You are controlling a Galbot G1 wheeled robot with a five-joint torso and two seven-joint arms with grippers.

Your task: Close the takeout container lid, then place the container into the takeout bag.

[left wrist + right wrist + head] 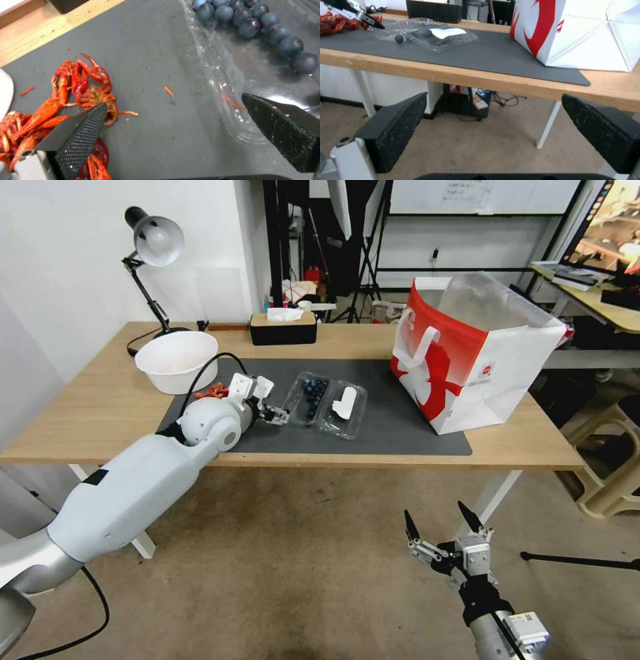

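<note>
The takeout container (325, 407) lies opened flat on the dark mat, its left half holding blueberries (260, 25). The lid (345, 405), the half with the white sticker, lies to its right and faces up. My left gripper (275, 415) is open, low over the mat at the container's left edge. In the left wrist view one fingertip (266, 112) is over the clear rim (230, 100); the other (90, 122) is by the crayfish shells. The takeout bag (477, 353) stands open at the right of the table. My right gripper (441, 523) hangs open below the table's front edge.
A white bowl (175, 360) and red crayfish shells (212, 392) sit behind my left wrist. A black tissue box (283, 328) and a desk lamp (153, 243) stand at the back. The mat (400, 427) lies bare between container and bag.
</note>
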